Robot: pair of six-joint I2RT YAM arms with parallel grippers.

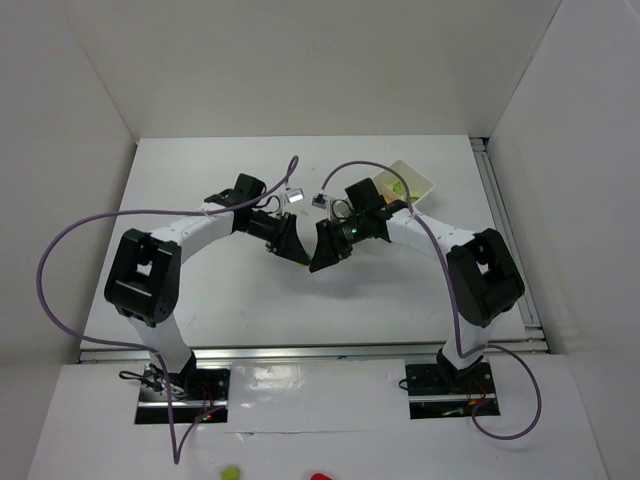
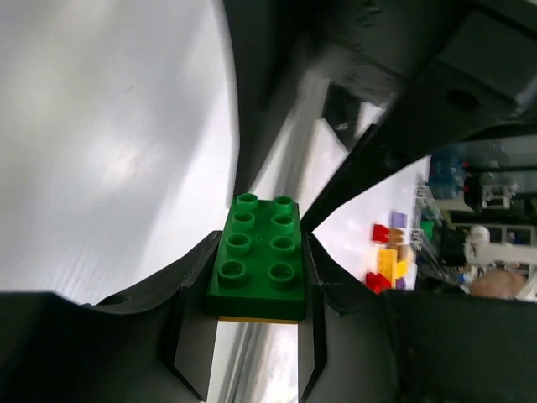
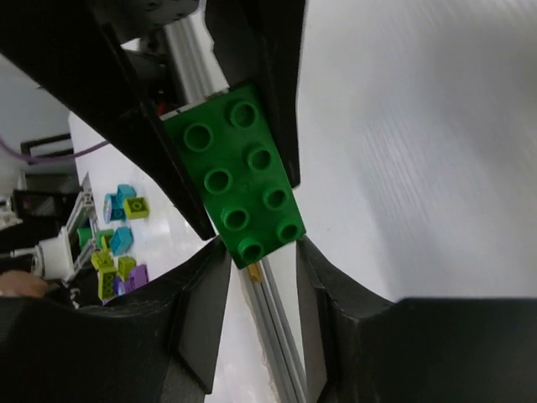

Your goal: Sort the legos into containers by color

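A green lego (image 2: 257, 248) with a yellow lego (image 2: 256, 319) stuck under it hangs above the table between both arms. My left gripper (image 2: 260, 273) is shut on its sides. In the right wrist view the same green lego (image 3: 239, 180) points at me, and my right gripper (image 3: 262, 246) is closing on its near end, with the left gripper's dark fingers (image 3: 155, 155) behind. From above, the left gripper (image 1: 290, 243) and right gripper (image 1: 325, 250) meet at mid-table and hide the brick. The white container (image 1: 415, 180) lies at the back right, partly behind the right arm, with yellow and green pieces in it.
White walls close in the table (image 1: 200, 180) on three sides. A metal rail (image 3: 273, 327) runs along its edge. Loose coloured bricks (image 2: 390, 260) lie beyond the workspace, and several more bricks (image 3: 122, 243) show in the right wrist view. Purple cables loop over both arms.
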